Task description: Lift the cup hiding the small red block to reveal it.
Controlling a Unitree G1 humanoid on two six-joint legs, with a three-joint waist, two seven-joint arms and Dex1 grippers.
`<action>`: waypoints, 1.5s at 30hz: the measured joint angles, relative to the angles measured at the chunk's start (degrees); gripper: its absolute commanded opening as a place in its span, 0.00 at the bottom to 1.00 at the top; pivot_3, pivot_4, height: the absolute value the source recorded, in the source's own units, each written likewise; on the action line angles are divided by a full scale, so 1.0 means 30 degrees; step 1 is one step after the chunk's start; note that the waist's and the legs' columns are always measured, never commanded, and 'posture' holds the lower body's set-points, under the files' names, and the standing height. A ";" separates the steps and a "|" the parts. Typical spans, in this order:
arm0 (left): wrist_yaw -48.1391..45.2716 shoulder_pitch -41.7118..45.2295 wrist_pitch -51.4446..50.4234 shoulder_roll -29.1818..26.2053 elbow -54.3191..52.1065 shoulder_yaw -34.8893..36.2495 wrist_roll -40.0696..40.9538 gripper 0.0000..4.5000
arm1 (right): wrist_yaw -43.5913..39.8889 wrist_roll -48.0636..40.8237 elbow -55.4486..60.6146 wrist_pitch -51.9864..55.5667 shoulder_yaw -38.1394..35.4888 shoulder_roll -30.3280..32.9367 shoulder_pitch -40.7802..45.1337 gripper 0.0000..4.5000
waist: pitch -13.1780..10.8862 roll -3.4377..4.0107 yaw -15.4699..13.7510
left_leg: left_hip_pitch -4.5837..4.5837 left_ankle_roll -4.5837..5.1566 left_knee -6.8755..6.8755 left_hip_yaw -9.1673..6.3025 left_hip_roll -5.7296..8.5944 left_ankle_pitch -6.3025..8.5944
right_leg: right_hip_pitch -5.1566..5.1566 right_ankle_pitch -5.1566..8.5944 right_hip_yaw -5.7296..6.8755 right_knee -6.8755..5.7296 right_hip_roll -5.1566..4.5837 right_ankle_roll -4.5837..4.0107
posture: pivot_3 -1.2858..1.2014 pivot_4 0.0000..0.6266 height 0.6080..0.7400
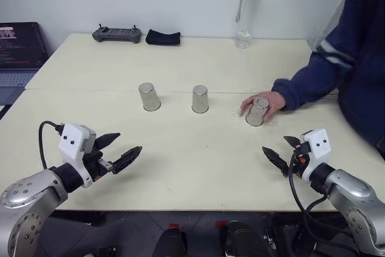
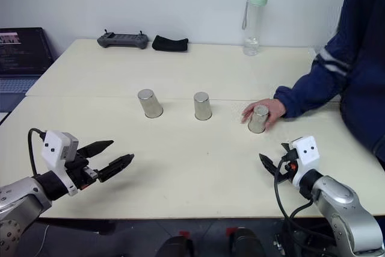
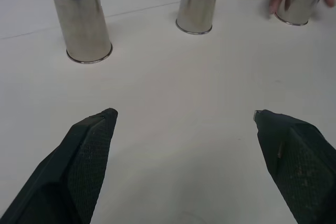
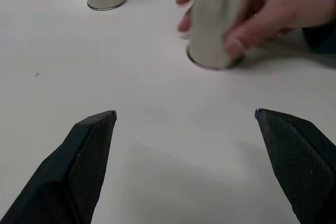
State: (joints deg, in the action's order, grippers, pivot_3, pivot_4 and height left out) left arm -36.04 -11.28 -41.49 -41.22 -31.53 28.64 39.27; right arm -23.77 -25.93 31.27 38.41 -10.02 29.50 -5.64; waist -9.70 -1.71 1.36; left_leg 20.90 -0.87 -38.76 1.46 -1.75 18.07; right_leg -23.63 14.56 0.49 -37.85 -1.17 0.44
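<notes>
Three identical shiny silver tumblers, slightly tapered and unmarked, standing upside down in a row across the middle of the cream table: left cup, middle cup, right cup. Right cup tilted and wrapped by a person's hand, fingers curled round its far side; dark blue sleeve reaching in from the right edge. Small red block nowhere to be made out; cannot tell which cup covers it.

Along the far edge, a grey controller, a black pouch and a tall clear bottle with green cap. Laptop cut off at the left border.

Left gripper hovering near the front edge, fingers spread wide, holding nothing, well apart from the cups. Right gripper likewise spread wide and empty, near the front right, pointing towards the hand-covered cup; open table between
</notes>
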 measured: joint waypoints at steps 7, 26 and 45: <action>0.0726 -0.0106 -0.0068 0.0217 0.0145 0.0297 -0.0021 0.99 | -0.0165 0.0013 0.0000 -0.0072 0.0219 0.0014 0.0604 1.00 | 0.0001 -0.0001 0.0005 | -0.0002 0.0000 -0.0002 -0.0002 0.0001 0.0000 | 0.0000 0.0000 0.0003 -0.0005 0.0000 0.0000 | 0.52 0.24 1.00; 0.2017 0.2882 0.1889 0.1316 0.1004 -0.2475 -0.1751 0.99 | -0.0849 0.0710 -0.0037 -0.0871 0.1279 0.0219 0.1851 1.00 | 0.0002 -0.0001 -0.0298 | -0.0017 -0.0003 -0.0026 -0.0005 0.0040 -0.0003 | 0.0028 -0.0008 0.0008 -0.0029 0.0015 0.0002 | 0.52 0.24 1.00; 0.1038 1.1575 0.7924 0.6789 1.2415 -0.9137 -0.6818 0.99 | -0.0206 0.0664 0.0830 -0.0513 0.1523 -0.0429 0.2037 1.00 | 0.0002 -0.0023 -0.0435 | 0.0011 0.0000 -0.0042 -0.0007 0.0072 -0.0002 | 0.0035 -0.0074 0.0024 -0.0008 0.0028 -0.0058 | 0.52 0.24 1.00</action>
State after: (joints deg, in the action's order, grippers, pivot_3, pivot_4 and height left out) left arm -32.92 23.45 -17.71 -20.85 5.71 1.23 18.81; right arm -24.38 -23.94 33.77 36.87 -5.45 28.22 0.47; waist -9.69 -1.78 0.05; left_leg 20.93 -0.88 -38.89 1.44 -1.53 18.07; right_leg -23.53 14.33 0.56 -37.88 -1.08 0.26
